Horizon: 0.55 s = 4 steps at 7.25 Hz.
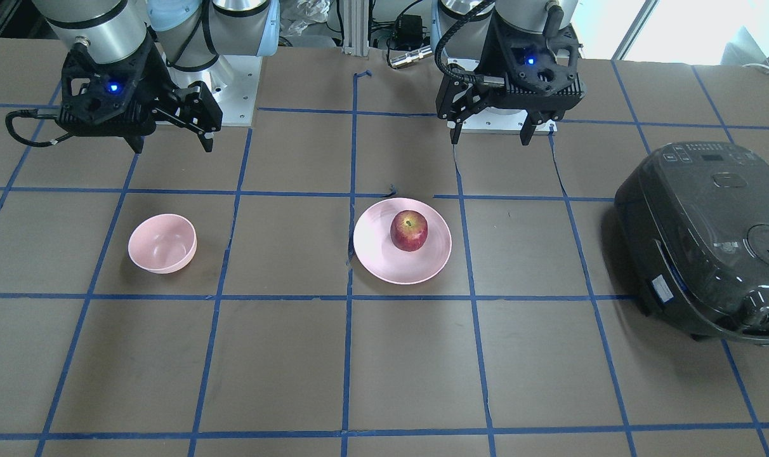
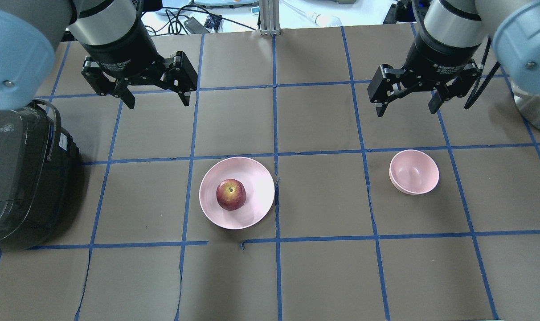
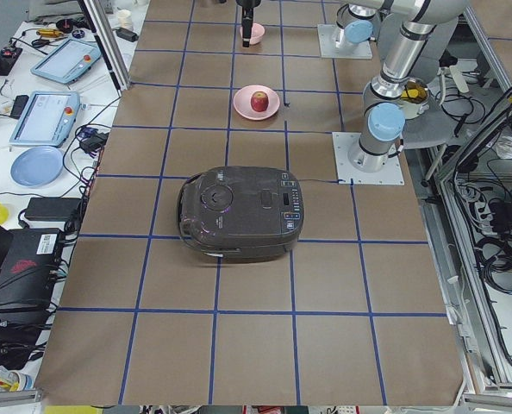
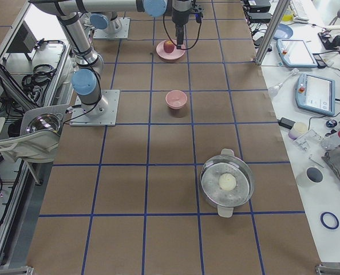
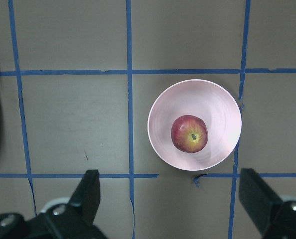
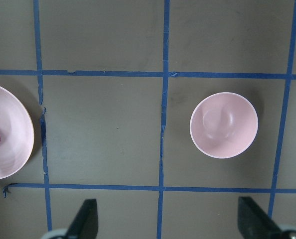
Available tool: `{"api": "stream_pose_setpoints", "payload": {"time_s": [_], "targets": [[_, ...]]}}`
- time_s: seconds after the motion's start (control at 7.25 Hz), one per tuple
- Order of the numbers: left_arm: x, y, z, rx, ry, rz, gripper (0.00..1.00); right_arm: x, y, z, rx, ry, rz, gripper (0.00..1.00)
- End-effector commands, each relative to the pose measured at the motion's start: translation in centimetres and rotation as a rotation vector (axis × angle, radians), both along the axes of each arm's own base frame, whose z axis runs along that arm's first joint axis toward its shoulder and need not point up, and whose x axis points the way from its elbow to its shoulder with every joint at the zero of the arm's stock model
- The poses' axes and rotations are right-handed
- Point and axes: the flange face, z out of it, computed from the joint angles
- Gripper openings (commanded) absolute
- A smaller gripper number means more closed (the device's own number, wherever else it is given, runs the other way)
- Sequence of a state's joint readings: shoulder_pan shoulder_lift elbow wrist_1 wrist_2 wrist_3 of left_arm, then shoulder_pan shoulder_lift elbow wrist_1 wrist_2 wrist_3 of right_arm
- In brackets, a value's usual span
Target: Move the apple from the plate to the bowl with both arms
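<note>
The red apple lies on the wide pink plate near the table's middle. The left wrist view shows the apple on the plate from straight above. The small pink bowl stands empty, about two grid squares from the plate on my right arm's side. My left gripper hangs open and empty above the table, behind the plate. My right gripper hangs open and empty behind the bowl.
A dark grey rice cooker sits at the table's end on my left side, beyond the plate. A steel pot with a white ball in it stands at the other end. Blue tape lines grid the brown table.
</note>
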State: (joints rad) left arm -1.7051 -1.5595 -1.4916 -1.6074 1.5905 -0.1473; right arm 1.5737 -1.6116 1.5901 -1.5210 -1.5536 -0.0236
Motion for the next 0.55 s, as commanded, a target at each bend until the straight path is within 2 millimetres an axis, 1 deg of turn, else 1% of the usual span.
{"api": "stream_pose_setpoints", "payload": {"time_s": [0.0,0.14,0.41], "targets": [[0.01,0.22,0.22,-0.005,-0.001,-0.001,1.00,0.03,0.19,0.15,-0.004,-0.003,-0.002,1.00],[0.01,0.22,0.23,-0.005,-0.001,-0.001,1.00,0.11,0.21,-0.42,-0.001,-0.010,-0.004,1.00],[-0.36,0.23,-0.42,0.006,-0.003,-0.008,1.00,0.14,0.19,-0.83,-0.005,-0.010,-0.141,1.00]]}}
